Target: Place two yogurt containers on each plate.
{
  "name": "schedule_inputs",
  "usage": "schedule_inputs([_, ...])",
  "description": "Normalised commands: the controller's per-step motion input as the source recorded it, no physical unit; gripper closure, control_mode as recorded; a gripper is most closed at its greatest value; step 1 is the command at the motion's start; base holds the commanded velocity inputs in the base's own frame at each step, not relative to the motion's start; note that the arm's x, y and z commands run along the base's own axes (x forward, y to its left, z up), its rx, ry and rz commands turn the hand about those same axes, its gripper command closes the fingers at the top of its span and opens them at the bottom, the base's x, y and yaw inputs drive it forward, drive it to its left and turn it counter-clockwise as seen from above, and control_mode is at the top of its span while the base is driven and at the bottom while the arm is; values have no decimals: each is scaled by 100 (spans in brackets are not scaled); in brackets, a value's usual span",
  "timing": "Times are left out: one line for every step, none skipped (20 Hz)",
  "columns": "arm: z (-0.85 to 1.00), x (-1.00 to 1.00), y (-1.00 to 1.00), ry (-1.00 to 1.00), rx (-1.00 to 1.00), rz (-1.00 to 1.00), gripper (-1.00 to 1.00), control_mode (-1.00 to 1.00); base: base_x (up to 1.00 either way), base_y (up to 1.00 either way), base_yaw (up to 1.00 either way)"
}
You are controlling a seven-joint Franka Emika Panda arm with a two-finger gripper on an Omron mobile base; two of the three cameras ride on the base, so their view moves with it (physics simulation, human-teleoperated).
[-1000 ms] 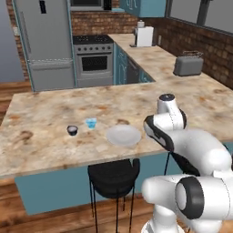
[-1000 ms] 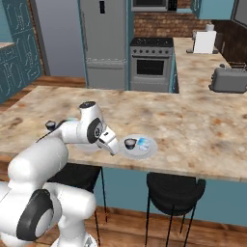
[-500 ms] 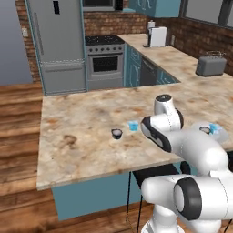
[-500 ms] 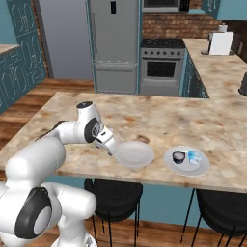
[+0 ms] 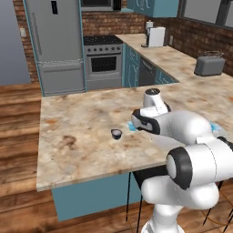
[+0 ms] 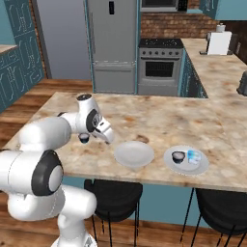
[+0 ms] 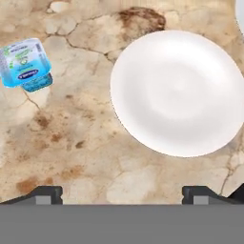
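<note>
- Hand view: an empty plate (image 7: pixel 178 93) is seen at the centre right of the frame and a light blue yogurt cup (image 7: pixel 26 64) at the upper left, standing on the counter (image 7: pixel 86 152) well apart from the plate's rim.
- Right base view: a second plate (image 6: pixel 202 166) at the lower right of the frame already carries a dark round cup (image 6: pixel 179 157) and a blue cup (image 6: pixel 194 157), so that plate is judged done; the empty plate (image 6: pixel 134 154) lies just left of it.
- Left base view: a dark yogurt cup (image 5: pixel 116 134) stands on the counter at mid frame, left of the arm.
- The step in hand is judged to be the reach for the light blue cup; the hand should be centred over it, lowered straight, and closed across its flat sides so that it is not tipped.
- The gripper (image 7: pixel 121 193) is spread fully wide; its fingertips (image 7: pixel 45 194) hang above bare counter, with nothing held and nothing touched.
</note>
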Motion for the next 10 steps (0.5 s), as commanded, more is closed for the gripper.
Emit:
schedule_inputs([0,100,94,-9,15,29,-100,-100,0,0,0])
schedule_inputs([-3,100,100,-7,15,30,-100,-100,0,0,0])
schedule_inputs([-9,87,100,-13,11,27,-100,-100,0,0,0])
schedule_inputs([-13,84,100,-12,13,25,-100,-100,0,0,0])
schedule_inputs([-19,71,100,-3,20,23,-100,-100,0,0,0])
schedule_inputs([-36,57,93,0,22,21,-100,-100,0,0,0])
schedule_inputs([-41,51,86,-3,22,19,-100,-100,0,0,0])
schedule_inputs([-29,29,69,0,17,19,-100,-100,0,0,0])
schedule_inputs([0,0,9,0,2,0,-100,-100,0,0,0])
schedule_inputs([-3,0,18,7,-1,2,-100,-100,0,0,0])
